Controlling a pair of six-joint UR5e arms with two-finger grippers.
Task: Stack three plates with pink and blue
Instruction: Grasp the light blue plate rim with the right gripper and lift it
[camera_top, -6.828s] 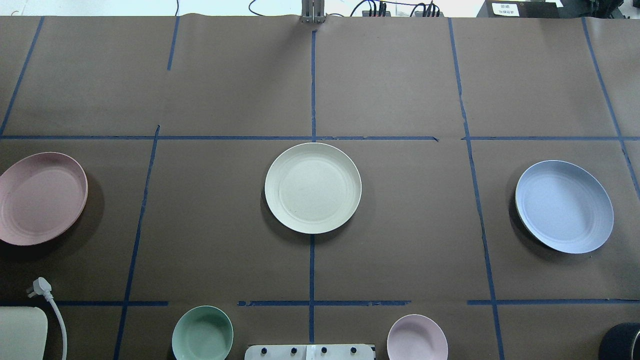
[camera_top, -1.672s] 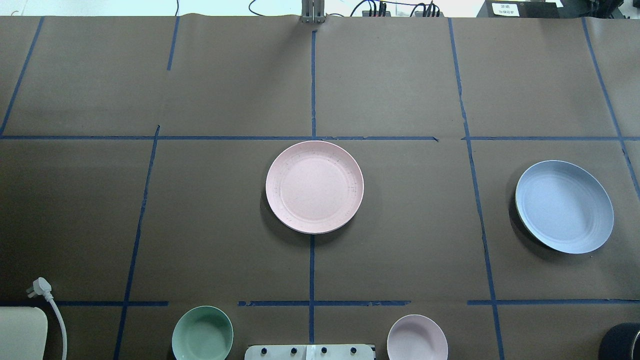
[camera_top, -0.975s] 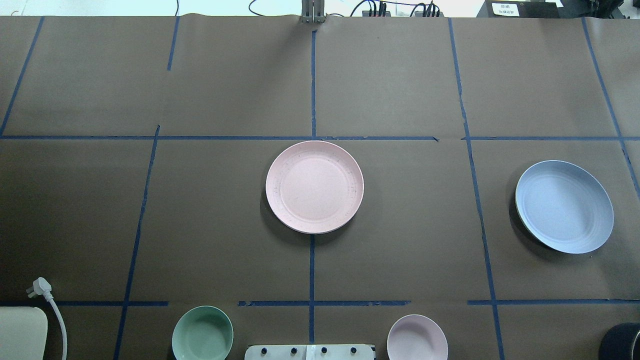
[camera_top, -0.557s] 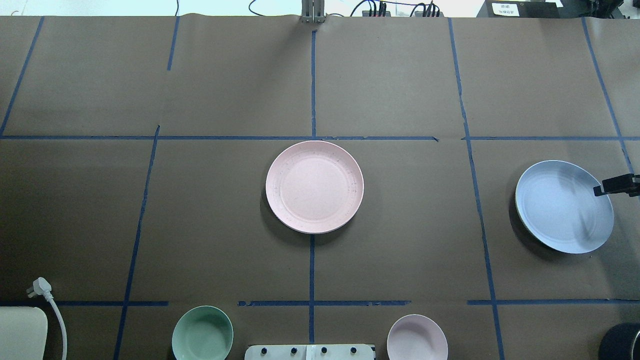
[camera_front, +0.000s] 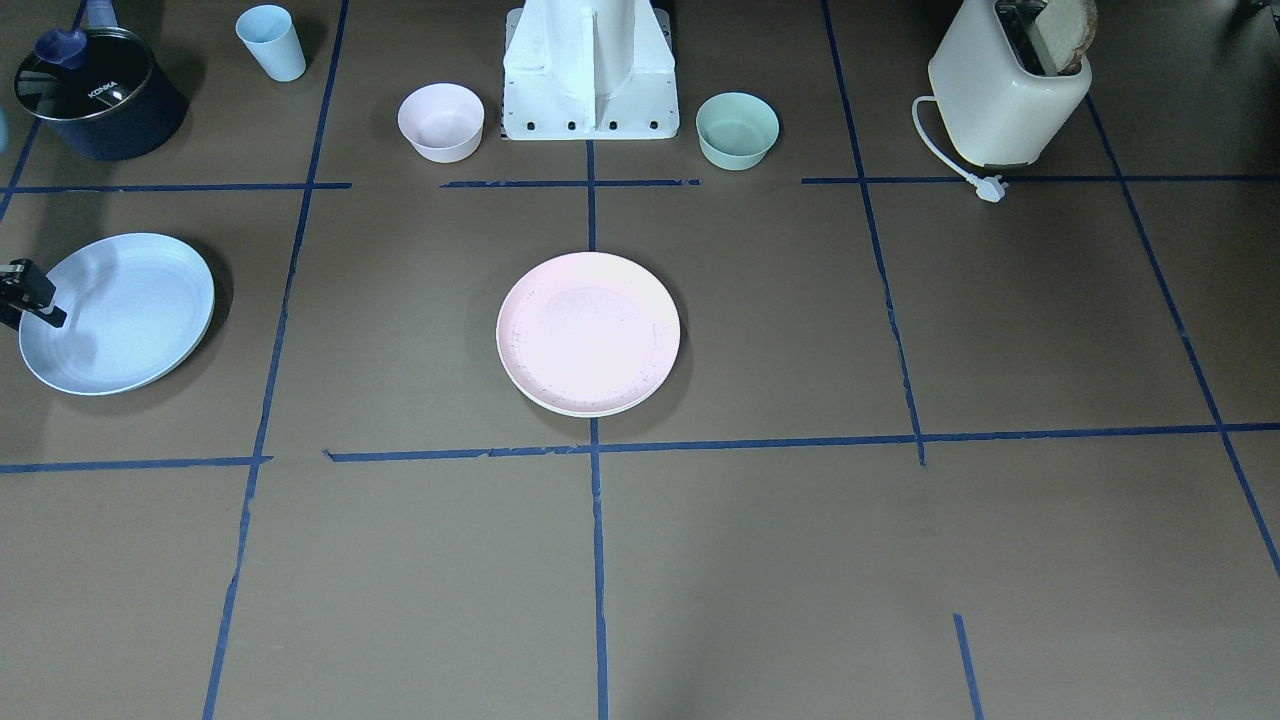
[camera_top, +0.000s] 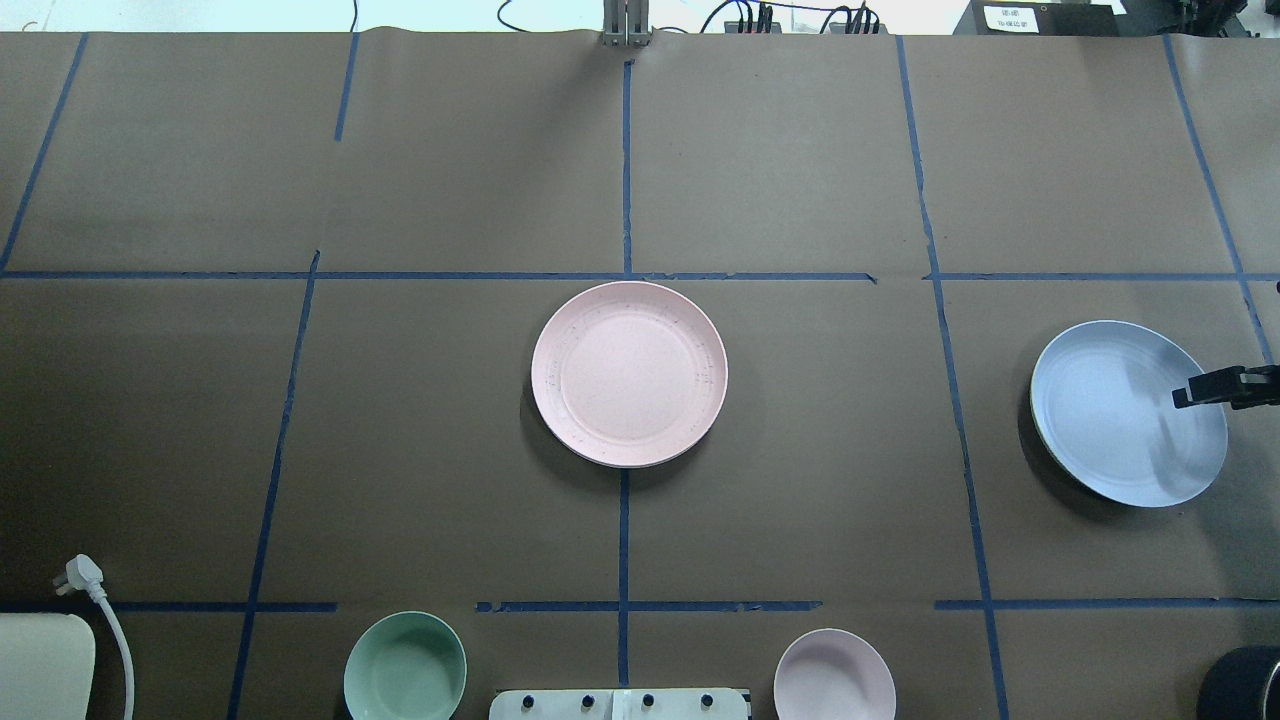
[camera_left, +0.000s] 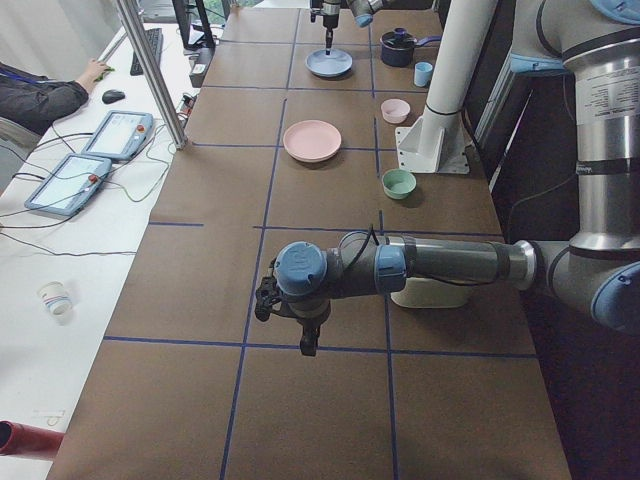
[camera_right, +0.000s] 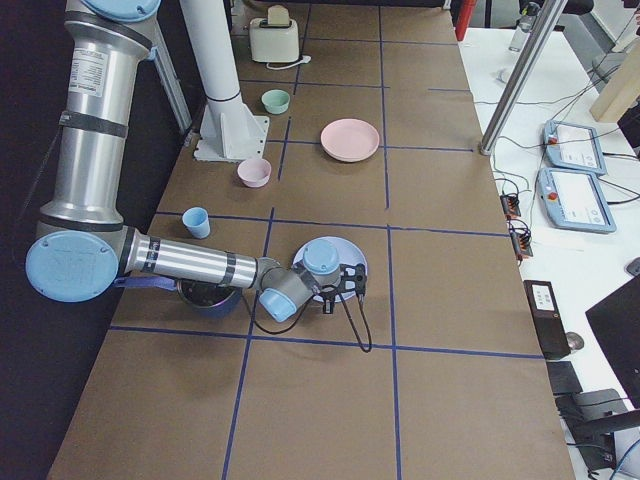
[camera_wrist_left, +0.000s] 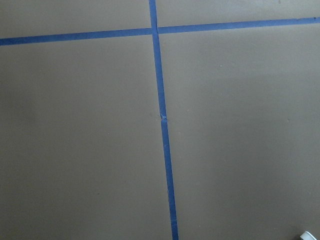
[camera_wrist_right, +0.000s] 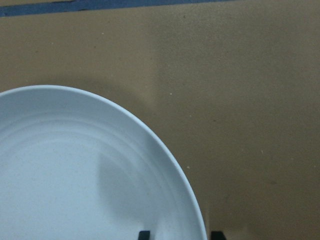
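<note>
Right tool (camera_top: 1207, 390), fingers apart, straddles the rim of the pale blue round matte plate (camera_top: 1110, 410). Pale pink round matte plate (camera_top: 628, 373) sits centre tabletop (camera_top: 800, 480). Left tool (camera_left: 288, 320): cannot tell. Dark pot (camera_front: 90, 92) reads KONKA.

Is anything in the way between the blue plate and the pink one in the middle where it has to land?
Nothing visible does. Between the blue plate and the pink plate lies only bare paper with tape lines; the pink bowl and green bowl sit off that line, near the robot's base.
</note>
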